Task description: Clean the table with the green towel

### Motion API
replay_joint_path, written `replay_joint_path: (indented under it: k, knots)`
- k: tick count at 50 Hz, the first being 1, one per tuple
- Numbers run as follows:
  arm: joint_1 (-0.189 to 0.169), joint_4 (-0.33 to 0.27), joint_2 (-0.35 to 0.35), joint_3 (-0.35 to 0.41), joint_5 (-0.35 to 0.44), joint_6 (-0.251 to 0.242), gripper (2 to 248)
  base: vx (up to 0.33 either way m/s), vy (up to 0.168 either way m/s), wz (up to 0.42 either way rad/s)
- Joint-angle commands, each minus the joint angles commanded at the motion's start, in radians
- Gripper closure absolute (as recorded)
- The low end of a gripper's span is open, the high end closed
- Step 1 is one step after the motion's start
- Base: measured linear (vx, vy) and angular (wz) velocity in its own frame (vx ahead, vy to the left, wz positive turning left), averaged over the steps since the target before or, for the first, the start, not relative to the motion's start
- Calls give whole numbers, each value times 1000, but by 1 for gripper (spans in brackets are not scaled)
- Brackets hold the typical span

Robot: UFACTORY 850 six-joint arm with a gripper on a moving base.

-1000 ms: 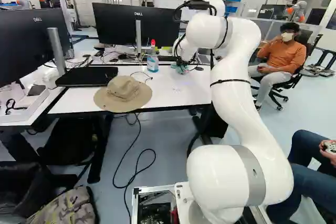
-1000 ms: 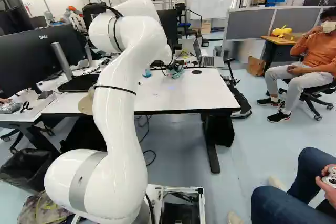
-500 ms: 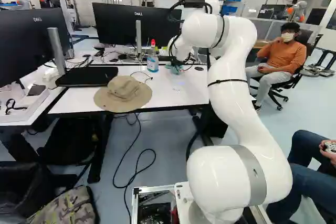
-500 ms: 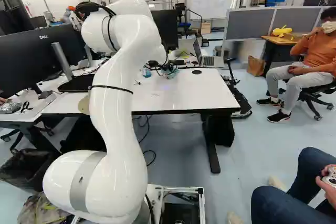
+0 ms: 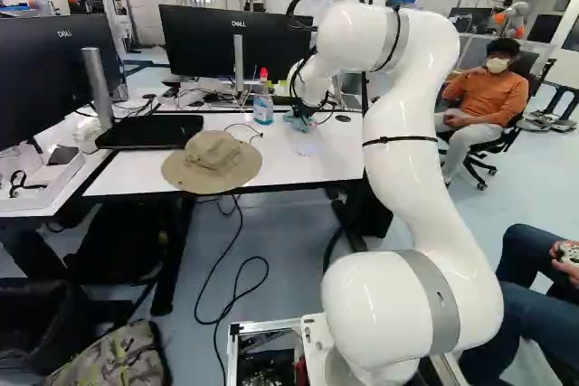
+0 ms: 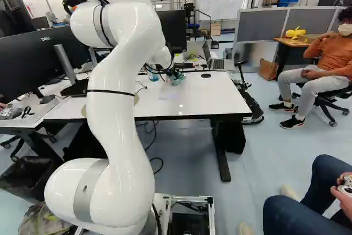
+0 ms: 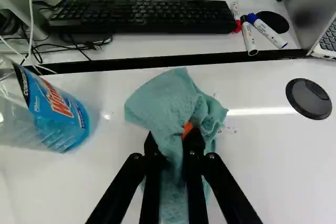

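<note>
Gripper (image 7: 172,141), one: closed on the green towel (image 7: 164,99). Towel: bunched, ahead of and under the fingertips, against the table (image 7: 273,171). Bottle (image 7: 59,113), one: near; a wide sweep that way could topple it. Further hazard: bunched folds might skip specks (image 7: 233,130).

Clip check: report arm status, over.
End effector shut on green towel, down at tabletop. Dark specks beside towel. Blue-liquid bottle close by, may block sideways wipes.
</note>
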Motion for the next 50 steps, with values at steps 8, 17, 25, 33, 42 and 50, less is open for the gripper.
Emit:
replay_joint_path:
  k: [8,17,25,33,42,50]
  knots:
    - [-7,0,32,44,0,0,201,0,0,0]
    - [-24,0,56,78,0,0,201,0,0,0]
    - [-45,0,66,92,0,0,201,0,0,0]
    - [-65,0,65,90,0,0,201,0,0,0]
    - [-86,0,47,65,0,0,201,0,0,0]
    - [-100,0,20,28,0,0,201,0,0,0]
